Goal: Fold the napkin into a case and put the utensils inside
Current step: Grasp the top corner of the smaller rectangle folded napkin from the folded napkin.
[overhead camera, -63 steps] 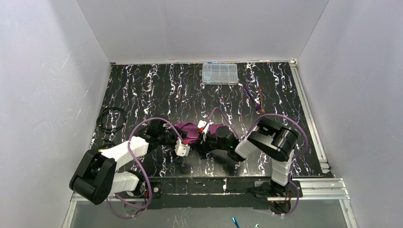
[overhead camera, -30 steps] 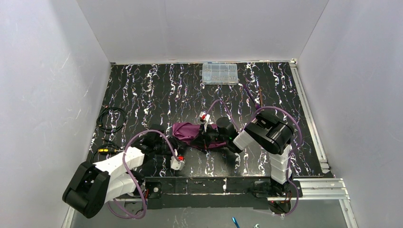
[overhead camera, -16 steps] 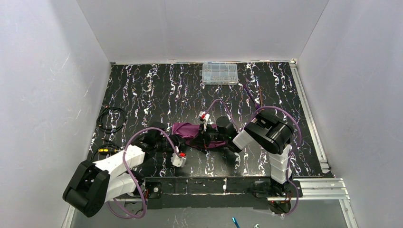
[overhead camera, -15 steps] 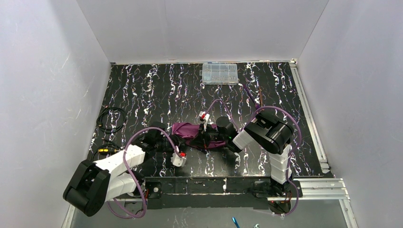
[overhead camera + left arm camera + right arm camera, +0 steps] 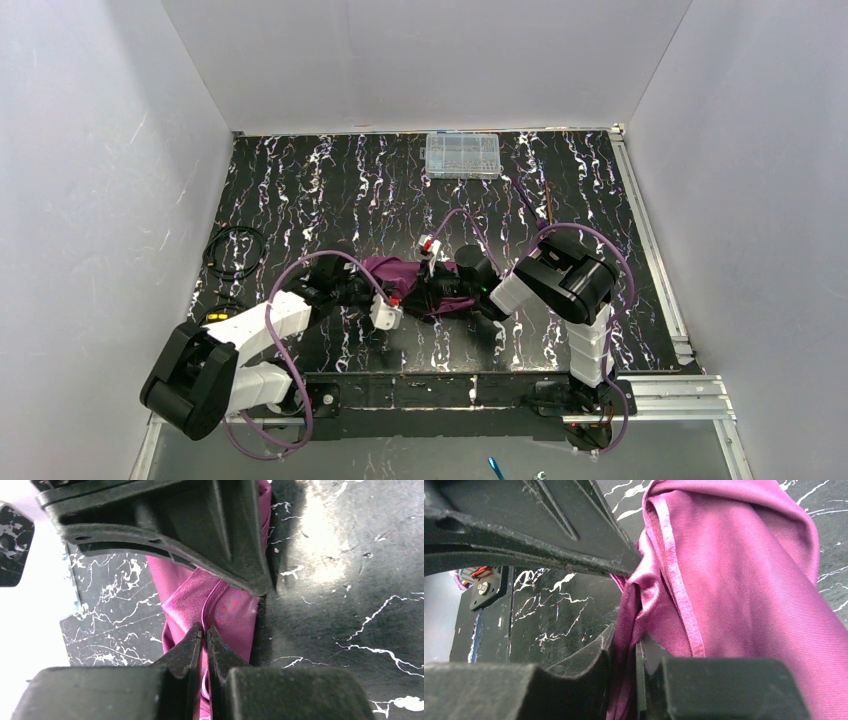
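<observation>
The napkin (image 5: pixel 388 270) lies bunched in a crumpled ridge at the near middle of the surface (image 5: pixel 330 190), between my two arms, and is not yet a flat case. My left hand (image 5: pixel 204 632) is pinched fully together on the stitched hem at the cloth's left end, where a thin fold of edge runs straight into the closed tips. My right hand (image 5: pixel 624 647) is narrow, and a thicker gather of cloth fills the gap between its jaws near the middle of the near edge. The utensils (image 5: pixel 549 203) lie well apart at the far right, near the clear compartment box (image 5: pixel 462 155).

As I judge it, the step in hand is spreading the cloth so it can be folded. I should draw my hands apart, left and right, evenly and low over the surface until the wrinkles pull out. If I lift high, the middle will likely sag and double over itself. My left grip has only the hem, so a jerk could slip it free. My right seems to have several layers, and I would want a single corner there or the cloth may not open.

The fabric is thin and soft, plum-purple with a slight sheen, a fine weave and a narrow turned hem. It drapes in loose folds and should slide easily on the glossy black marbled surface. The utensils look slender, straight and rigid.
</observation>
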